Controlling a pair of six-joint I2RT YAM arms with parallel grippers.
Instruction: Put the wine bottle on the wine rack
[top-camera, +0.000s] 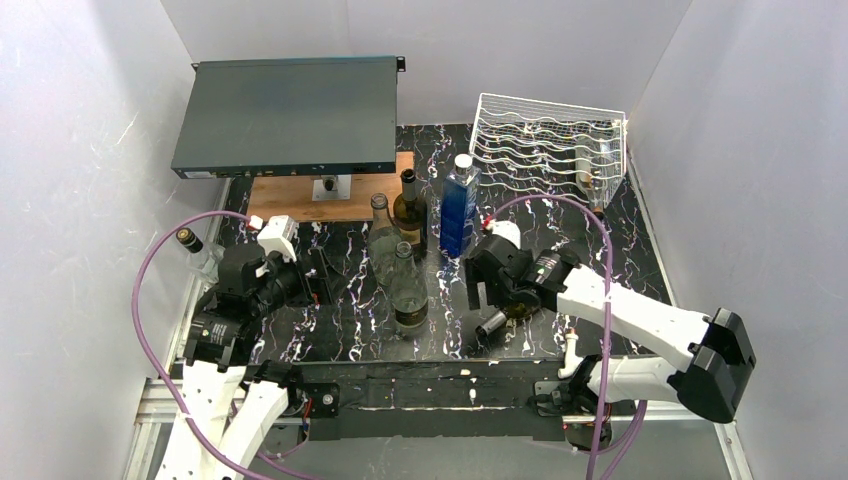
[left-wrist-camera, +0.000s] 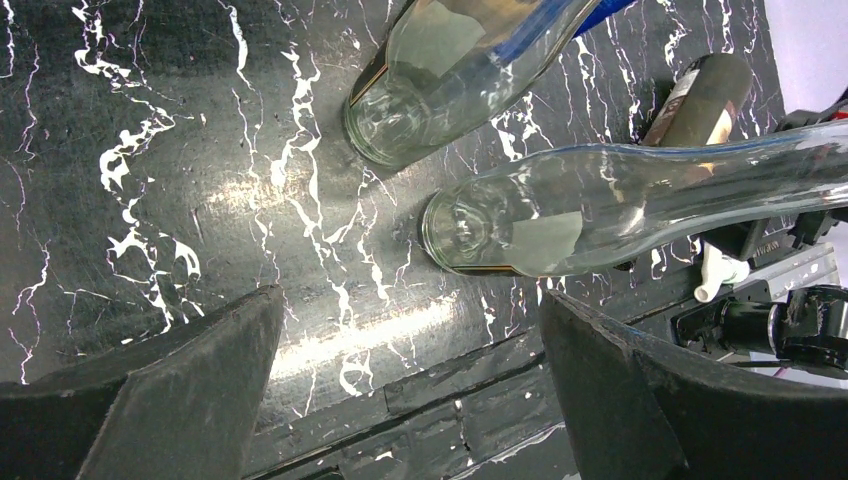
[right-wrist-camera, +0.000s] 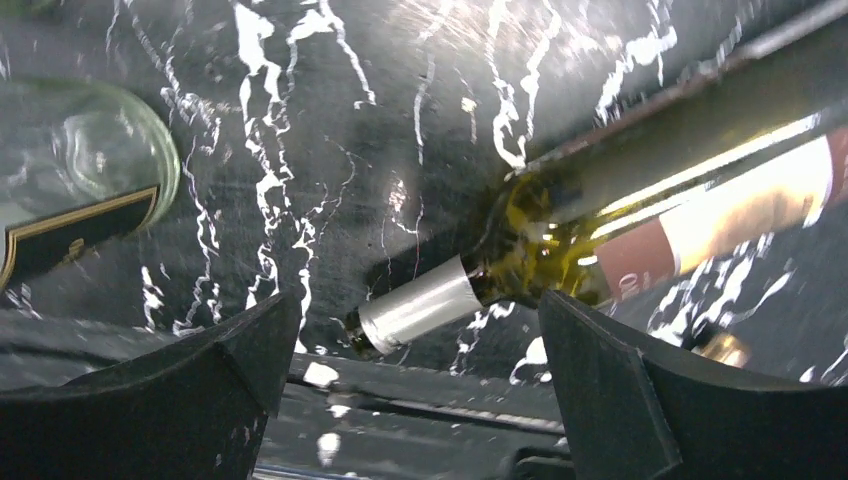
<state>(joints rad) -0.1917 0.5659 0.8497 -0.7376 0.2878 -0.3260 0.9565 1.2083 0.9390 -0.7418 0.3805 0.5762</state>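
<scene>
A dark green wine bottle (right-wrist-camera: 640, 190) with a silver foil neck (right-wrist-camera: 420, 308) and a red and cream label lies on its side on the black marble table. In the top view only its neck (top-camera: 492, 322) shows from under my right wrist. My right gripper (right-wrist-camera: 418, 325) (top-camera: 482, 293) is open, low over the bottle, with the neck in the gap between the fingers and touching neither. The white wire wine rack (top-camera: 550, 135) stands at the back right with one bottle (top-camera: 590, 182) lying in it. My left gripper (left-wrist-camera: 410, 320) (top-camera: 320, 275) is open and empty.
Two clear bottles (top-camera: 408, 290) (top-camera: 383, 240), a dark bottle (top-camera: 410, 210) and a blue bottle (top-camera: 460, 205) stand mid-table; the clear ones show in the left wrist view (left-wrist-camera: 600, 210) (left-wrist-camera: 450, 70). A dark flat metal box (top-camera: 285, 115) sits over a wooden board (top-camera: 320, 195). Another bottle (top-camera: 195, 248) stands at the left edge.
</scene>
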